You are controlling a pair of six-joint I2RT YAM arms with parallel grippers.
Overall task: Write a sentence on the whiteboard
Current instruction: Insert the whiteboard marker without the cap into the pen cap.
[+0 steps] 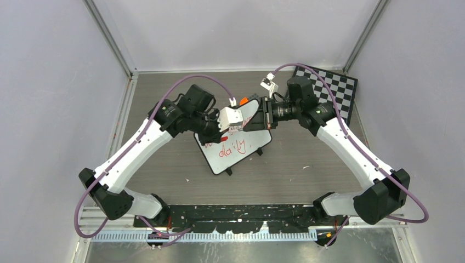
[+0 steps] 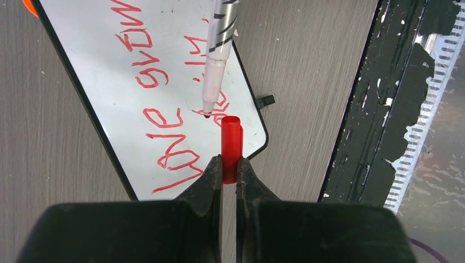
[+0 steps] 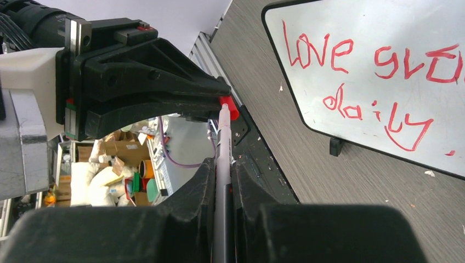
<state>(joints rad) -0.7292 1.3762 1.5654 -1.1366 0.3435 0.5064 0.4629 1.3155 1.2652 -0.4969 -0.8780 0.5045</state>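
Observation:
The whiteboard lies mid-table, tilted. The sentence, in red, reads "love grows daily" in two lines; it also shows in the left wrist view. My left gripper is shut on a red marker cap, open end pointing away. My right gripper is shut on a white marker. The marker points its tip just short of the cap's open end, above the board. Both grippers meet over the board's far end, left and right.
A black-and-white chessboard lies at the back right. A small orange object sits at the board's far edge. The whiteboard's black feet stick out. Black base rail along the near edge. Grey walls enclose the table.

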